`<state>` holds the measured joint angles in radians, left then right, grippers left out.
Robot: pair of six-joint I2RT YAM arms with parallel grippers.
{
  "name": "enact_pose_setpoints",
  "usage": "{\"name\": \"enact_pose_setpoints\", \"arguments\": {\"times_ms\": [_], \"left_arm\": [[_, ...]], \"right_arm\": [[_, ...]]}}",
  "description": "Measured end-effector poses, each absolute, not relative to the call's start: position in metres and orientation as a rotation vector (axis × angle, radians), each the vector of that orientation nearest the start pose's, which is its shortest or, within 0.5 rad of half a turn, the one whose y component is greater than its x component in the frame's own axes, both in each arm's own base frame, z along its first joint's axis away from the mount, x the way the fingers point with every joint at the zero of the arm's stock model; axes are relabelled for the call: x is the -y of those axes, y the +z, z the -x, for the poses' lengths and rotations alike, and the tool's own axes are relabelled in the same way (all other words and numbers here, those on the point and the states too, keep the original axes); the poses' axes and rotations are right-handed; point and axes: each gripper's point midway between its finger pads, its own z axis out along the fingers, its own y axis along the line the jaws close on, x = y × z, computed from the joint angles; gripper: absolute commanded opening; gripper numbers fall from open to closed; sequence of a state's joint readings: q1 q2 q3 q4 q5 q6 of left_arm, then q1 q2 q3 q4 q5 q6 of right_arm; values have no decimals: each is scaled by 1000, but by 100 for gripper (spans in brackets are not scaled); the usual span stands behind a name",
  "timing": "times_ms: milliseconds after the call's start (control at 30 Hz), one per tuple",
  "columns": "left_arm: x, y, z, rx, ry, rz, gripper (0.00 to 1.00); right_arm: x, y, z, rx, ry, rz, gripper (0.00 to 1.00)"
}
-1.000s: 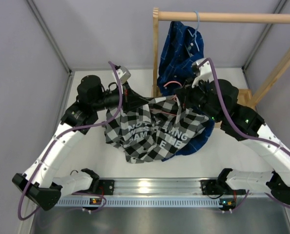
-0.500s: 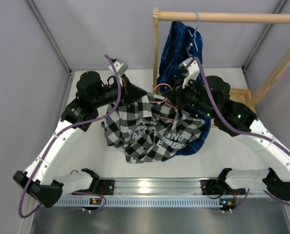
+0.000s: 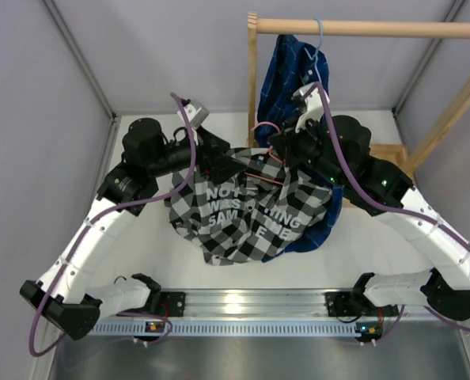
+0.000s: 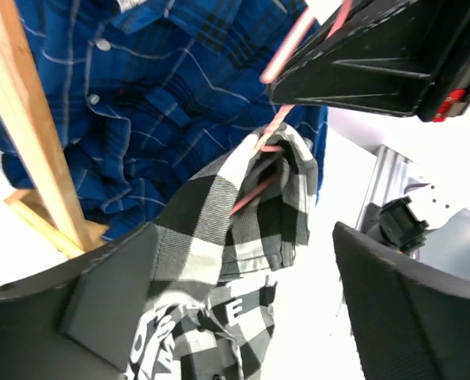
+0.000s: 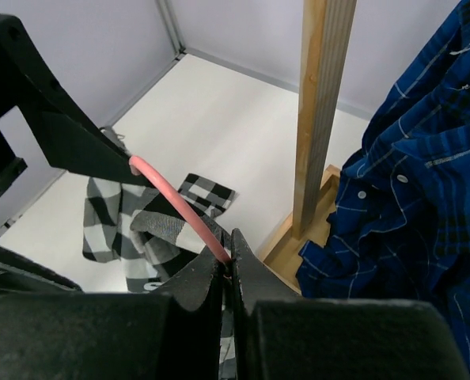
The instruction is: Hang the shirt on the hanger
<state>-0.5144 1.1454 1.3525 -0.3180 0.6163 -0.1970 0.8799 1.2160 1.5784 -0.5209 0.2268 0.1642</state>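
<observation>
Here my right gripper point(image 5: 229, 257) pinches the hanger point(image 5: 174, 199), the shirt point(image 3: 235, 229) draped below, lettered "NOT…SAM…"; my left gripper point(image 4: 247, 237) gapes open.

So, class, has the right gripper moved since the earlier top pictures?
Yes. The right gripper has shifted left, closer to the wooden rack post, and slightly up the picture.

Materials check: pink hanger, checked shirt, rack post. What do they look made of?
The hanger looks like thin wire with a smooth pink coating, probably plastic over metal; it holds a clean curve. The shirt is soft matte woven cloth, possibly cotton; it folds and drapes limply. The rack post is pale unpainted wood, with faint lengthwise grain showing.
</observation>
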Motion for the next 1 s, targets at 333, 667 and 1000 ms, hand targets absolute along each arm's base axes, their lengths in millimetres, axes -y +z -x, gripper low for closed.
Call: {"name": "enact_pose_setpoints", "arguments": {"times_ms": [333, 667, 1000], "left_arm": [[238, 426, -254, -1487, -767, -827, 96], [236, 372, -232, -1376, -641, -1226, 84], [251, 378, -219, -1306, -760, -1310, 72]], "right_arm": [[-267, 432, -258, -1694, 586, 485, 0], [-261, 435, -228, -1700, 663, 585, 0], [-269, 430, -200, -1691, 773, 742, 0]]}}
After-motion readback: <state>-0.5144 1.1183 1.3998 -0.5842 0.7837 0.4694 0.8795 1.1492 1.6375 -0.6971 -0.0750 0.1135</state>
